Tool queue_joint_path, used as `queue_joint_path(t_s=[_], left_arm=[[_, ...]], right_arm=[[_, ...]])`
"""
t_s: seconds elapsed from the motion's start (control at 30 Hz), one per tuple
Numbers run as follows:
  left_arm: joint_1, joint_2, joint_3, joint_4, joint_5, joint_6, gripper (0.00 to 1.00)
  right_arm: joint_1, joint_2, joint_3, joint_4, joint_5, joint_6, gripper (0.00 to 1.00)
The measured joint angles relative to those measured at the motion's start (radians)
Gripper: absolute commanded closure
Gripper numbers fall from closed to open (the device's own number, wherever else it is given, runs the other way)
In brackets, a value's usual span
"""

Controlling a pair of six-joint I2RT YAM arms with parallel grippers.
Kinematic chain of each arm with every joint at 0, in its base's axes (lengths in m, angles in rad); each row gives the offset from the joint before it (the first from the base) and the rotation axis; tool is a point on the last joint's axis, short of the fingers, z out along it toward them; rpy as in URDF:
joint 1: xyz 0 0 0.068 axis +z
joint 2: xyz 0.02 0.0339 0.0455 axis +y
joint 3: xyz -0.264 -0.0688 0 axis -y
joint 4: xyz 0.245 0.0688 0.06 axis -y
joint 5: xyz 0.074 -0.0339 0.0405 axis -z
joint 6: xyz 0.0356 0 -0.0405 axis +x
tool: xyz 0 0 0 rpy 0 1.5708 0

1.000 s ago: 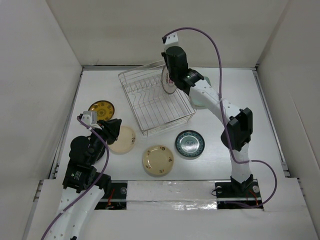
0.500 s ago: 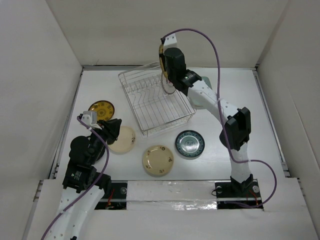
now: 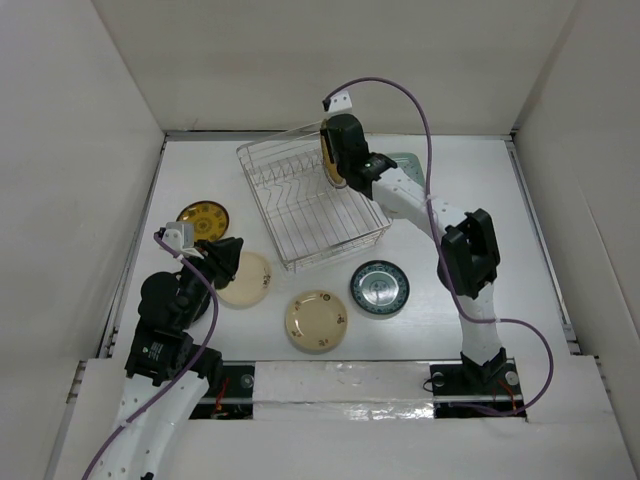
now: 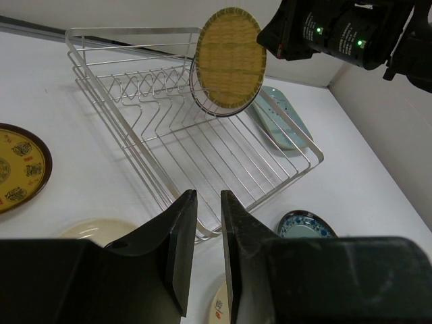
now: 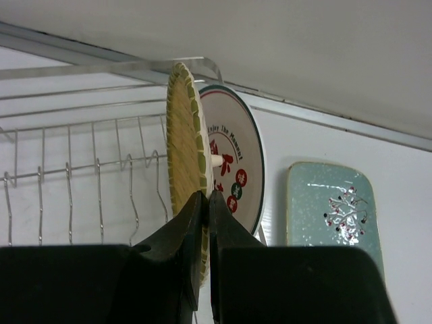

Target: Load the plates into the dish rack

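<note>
Tan woven-look plate (image 4: 229,57), white plate (image 5: 239,148) — red-and-green print, pale green dish (image 5: 331,209), silver rack (image 3: 310,215), teal plate (image 3: 379,288)

The dish rack's (image 3: 300,220) near tine rows lie open from above. At the far end an upright white red-print plate (image 5: 236,169) crowds the tan plate (image 4: 229,57) pinched by the right gripper (image 5: 206,197). A pale green rectangular plate (image 5: 331,209) flanks the rack's right side.

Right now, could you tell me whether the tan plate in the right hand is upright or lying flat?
Upright: the tan plate stands on edge, pinched by the right hand, over the dish rack.
</note>
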Motion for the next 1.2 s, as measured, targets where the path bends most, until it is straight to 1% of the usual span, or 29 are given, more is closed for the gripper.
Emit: queue_joint_path(t_s=[0.2, 0.3, 0.33, 0.37, 0.4, 0.43, 0.47, 0.57, 0.7, 0.8, 0.83, 0.9, 1.03, 1.07, 1.1, 1.13, 1.2], left_arm=[[0.000, 0.000, 0.000, 0.000, 0.000, 0.000, 0.81], [0.000, 0.000, 0.000, 0.000, 0.000, 0.000, 0.81], [0.000, 0.000, 0.000, 0.000, 0.000, 0.000, 0.82], [0.000, 0.000, 0.000, 0.000, 0.000, 0.000, 0.81], [0.000, 0.000, 0.000, 0.000, 0.000, 0.000, 0.81], [0.000, 0.000, 0.000, 0.000, 0.000, 0.000, 0.81], [0.000, 0.000, 0.000, 0.000, 0.000, 0.000, 0.81], [0.000, 0.000, 0.000, 0.000, 0.001, 0.000, 0.81], [0.000, 0.000, 0.000, 0.000, 0.001, 0.000, 0.81], [0.000, 0.000, 0.000, 0.000, 0.001, 0.000, 0.82], [0.000, 0.000, 0.000, 0.000, 0.002, 0.000, 0.81], [0.000, 0.000, 0.000, 0.000, 0.004, 0.000, 0.81], [0.000, 0.000, 0.000, 0.000, 0.005, 0.000, 0.81], [0.000, 0.000, 0.000, 0.000, 0.005, 0.000, 0.81], [0.000, 0.000, 0.000, 0.001, 0.006, 0.000, 0.81], [0.000, 0.000, 0.000, 0.001, 0.008, 0.000, 0.81], [0.000, 0.000, 0.000, 0.000, 0.011, 0.000, 0.81]], right_arm=[[-0.012, 0.000, -0.050, 0.010, -0.019, 0.013, 1.00], [-0.012, -0.003, -0.068, 0.037, -0.022, 0.031, 0.79], [-0.014, -0.005, -0.074, 0.041, -0.023, 0.038, 0.62], [-0.016, -0.008, -0.084, 0.042, -0.034, 0.050, 0.54], [-0.017, -0.010, -0.093, 0.040, -0.038, 0.061, 0.49], [-0.020, -0.013, -0.105, 0.038, -0.051, 0.066, 0.39], [-0.026, -0.022, -0.124, 0.035, -0.070, 0.082, 0.36], [-0.045, -0.082, -0.201, 0.021, -0.135, 0.110, 0.34], [-0.084, -0.274, -0.356, 0.014, -0.230, 0.152, 0.36], [-0.118, -0.490, -0.517, 0.028, -0.293, 0.184, 0.70], [-0.126, -0.557, -0.563, 0.027, -0.309, 0.193, 0.99], [-0.135, -0.658, -0.639, 0.037, -0.321, 0.223, 1.00], [-0.135, -0.781, -0.835, 0.035, -0.340, 0.296, 0.99], [-0.138, -0.798, -0.896, 0.024, -0.346, 0.323, 0.92], [-0.141, -0.809, -0.957, 0.012, -0.351, 0.352, 0.81], [-0.148, -0.822, -1.027, 0.004, -0.360, 0.382, 0.59], [-0.169, -0.848, -1.152, -0.022, -0.381, 0.436, 0.43]])
